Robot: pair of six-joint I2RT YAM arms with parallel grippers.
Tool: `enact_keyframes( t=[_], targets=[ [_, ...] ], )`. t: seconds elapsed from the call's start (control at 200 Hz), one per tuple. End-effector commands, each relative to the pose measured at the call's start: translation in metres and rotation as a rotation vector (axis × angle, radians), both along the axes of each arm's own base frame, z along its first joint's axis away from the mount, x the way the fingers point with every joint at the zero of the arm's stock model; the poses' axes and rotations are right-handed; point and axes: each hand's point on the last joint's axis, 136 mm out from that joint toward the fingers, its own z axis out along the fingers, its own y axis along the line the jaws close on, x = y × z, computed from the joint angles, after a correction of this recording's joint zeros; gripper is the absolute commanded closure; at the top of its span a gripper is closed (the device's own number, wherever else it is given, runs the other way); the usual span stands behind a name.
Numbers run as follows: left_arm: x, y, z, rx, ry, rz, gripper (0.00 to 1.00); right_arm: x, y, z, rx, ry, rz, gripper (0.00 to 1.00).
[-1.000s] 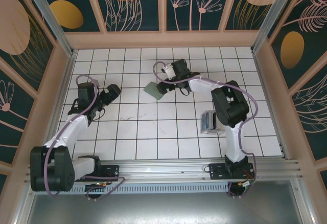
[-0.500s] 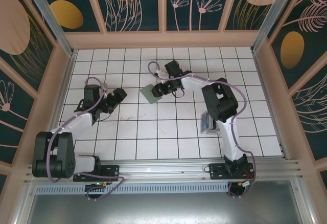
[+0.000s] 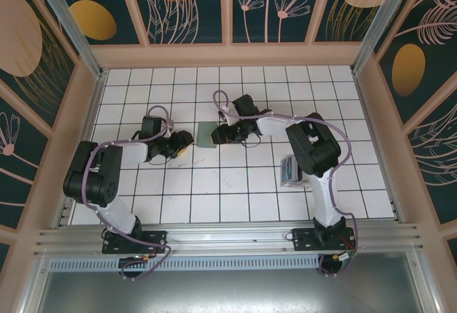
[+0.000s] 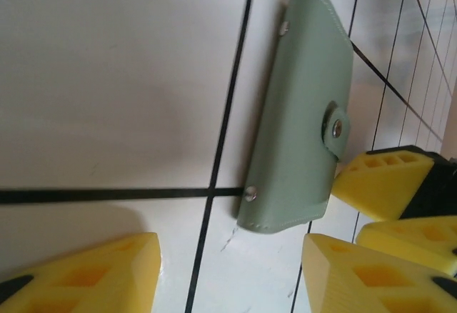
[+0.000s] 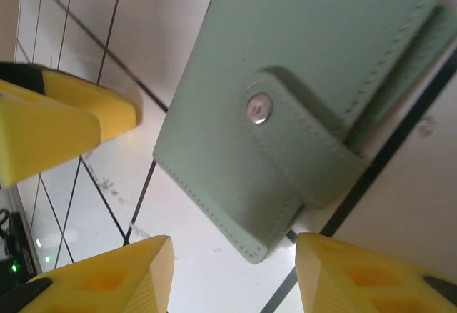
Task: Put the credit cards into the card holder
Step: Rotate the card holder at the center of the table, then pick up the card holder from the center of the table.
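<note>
Left of worktop centre, the left gripper [image 3: 183, 143] and right gripper [image 3: 217, 133], both half open and empty, flank the card holder [image 4: 300, 113]. It lies flat with its snap flap fastened, probably bracketed so one side steadies it during unsnapping.

one card holder [image 3: 206, 133], one box [image 3: 291, 171]

A robot test booth (lab-like): white gridded tabletop [image 3: 235, 199], aluminium mounting rail [image 3: 228, 238], leaf-printed wall panels [image 3: 189, 6].
</note>
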Motion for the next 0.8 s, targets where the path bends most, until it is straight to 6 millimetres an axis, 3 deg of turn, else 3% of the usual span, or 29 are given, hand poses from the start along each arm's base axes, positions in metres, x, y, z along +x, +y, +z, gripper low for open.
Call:
enact_keyframes(
  t=[0.0,0.08,0.095,0.43,0.546,0.571,0.796],
  targets=[
    [0.015,-0.009,0.017,-0.001,-0.094,-0.059,0.4,0.02,-0.004,0.013,-0.004,-0.004,-0.132,0.49],
    [0.023,-0.012,0.026,0.002,-0.131,-0.075,0.4,0.027,-0.007,0.008,-0.031,0.014,-0.186,0.49],
    [0.022,-0.011,0.016,0.009,-0.102,-0.077,0.4,0.028,-0.008,0.007,-0.036,0.021,-0.193,0.49],
    [0.034,-0.021,-0.017,0.101,-0.001,-0.144,0.44,0.031,0.001,-0.008,-0.005,0.101,-0.219,0.59],
    [0.03,-0.031,-0.025,0.074,0.019,-0.176,0.55,0.03,0.005,-0.008,0.023,0.119,-0.199,0.62],
    [0.038,-0.037,-0.016,0.052,-0.007,-0.183,0.6,0.03,0.005,-0.007,0.029,0.119,-0.2,0.63],
    [0.04,-0.055,0.003,-0.061,-0.06,-0.218,0.8,0.03,0.014,-0.004,0.077,0.128,-0.183,0.71]
  ],
)
